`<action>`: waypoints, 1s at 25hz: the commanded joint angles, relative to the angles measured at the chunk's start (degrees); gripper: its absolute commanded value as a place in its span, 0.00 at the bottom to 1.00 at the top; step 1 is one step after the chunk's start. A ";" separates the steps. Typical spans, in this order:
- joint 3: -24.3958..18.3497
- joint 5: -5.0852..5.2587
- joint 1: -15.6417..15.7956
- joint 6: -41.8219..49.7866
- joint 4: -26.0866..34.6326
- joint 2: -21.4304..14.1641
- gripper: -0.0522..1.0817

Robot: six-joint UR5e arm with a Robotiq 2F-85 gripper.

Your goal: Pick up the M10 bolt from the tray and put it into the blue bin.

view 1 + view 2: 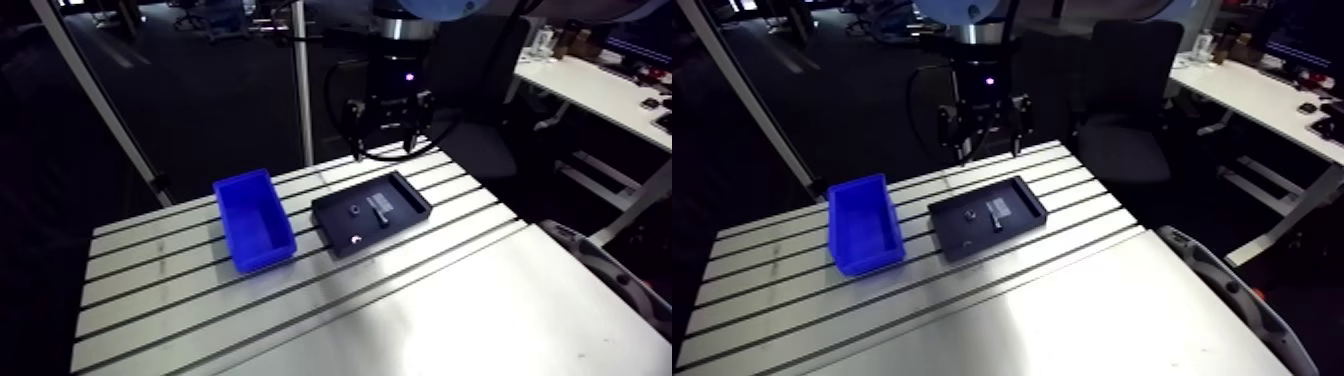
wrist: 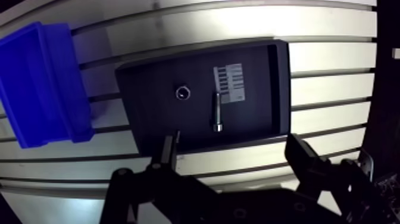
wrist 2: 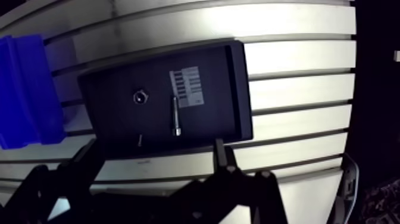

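Observation:
A black tray (image 2: 271, 89) lies on the slotted table, and a slim metal bolt (image 2: 218, 112) rests in it beside a white label (image 2: 230, 83). In the same tray, a small round nut (image 2: 183, 92) sits a little way from the bolt. The blue bin (image 1: 253, 218) stands open-topped and empty just left of the tray (image 1: 415, 208) in the arm view. My gripper (image 2: 235, 154) hovers well above the tray's edge, open, with nothing between its fingers (image 2: 168, 152). In the arm view the gripper (image 1: 388, 130) hangs over the table's far edge, behind the tray.
The aluminium table (image 1: 420, 310) stretches wide in front of the tray and bin. A small light speck (image 1: 357, 240) lies near the tray's front wall. A slanted metal post (image 1: 100, 95) rises at the table's far left, and an upright one (image 1: 302, 80) stands behind the bin.

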 commanded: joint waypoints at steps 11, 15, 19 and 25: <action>4.61 0.14 -1.34 -0.20 -4.47 2.20 0.06; 5.85 0.40 -1.25 -0.29 -6.66 3.26 0.11; 5.85 0.31 -1.25 -0.12 -6.84 4.75 0.21; 5.85 0.31 -1.25 -0.29 -7.89 5.63 0.32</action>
